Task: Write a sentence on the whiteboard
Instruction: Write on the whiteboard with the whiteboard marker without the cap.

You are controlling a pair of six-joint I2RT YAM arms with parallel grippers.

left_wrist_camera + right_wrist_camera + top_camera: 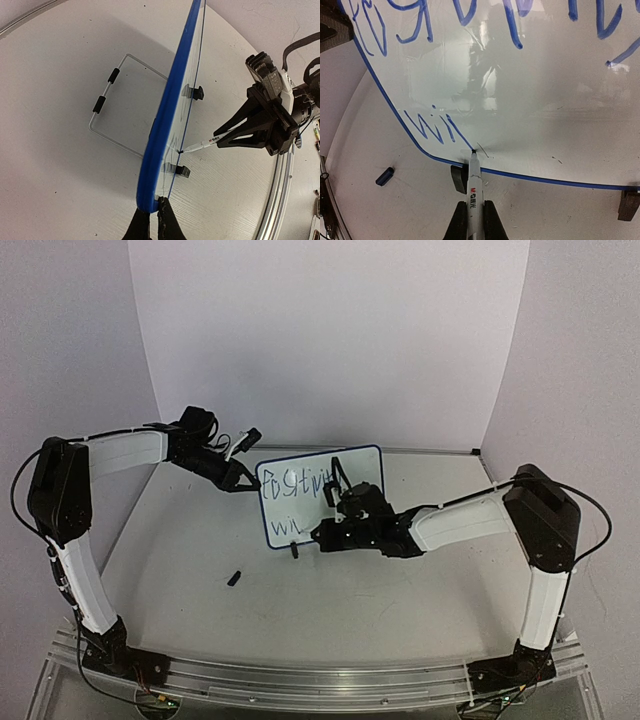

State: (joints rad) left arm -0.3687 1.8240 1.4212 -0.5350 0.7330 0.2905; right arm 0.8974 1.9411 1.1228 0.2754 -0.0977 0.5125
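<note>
The whiteboard (345, 472) stands upright at mid-table, blue-framed, on small black clip feet (198, 92). My left gripper (245, 483) is shut on its left edge; in the left wrist view the fingertips pinch the blue frame (167, 110) at its near corner, where the left gripper (152, 212) shows. My right gripper (475, 205) is shut on a white marker (473, 182), whose tip touches the board low on the left. The sentence (432, 127) in blue reads one upper line and "wi" plus a slanted stroke below. The right gripper (322, 533) sits in front of the board.
A dark marker cap (233, 578) lies on the table left of the board, and the cap (385, 176) also shows in the right wrist view. A wire stand (107, 115) lies behind the board. Grey walls enclose the table on three sides.
</note>
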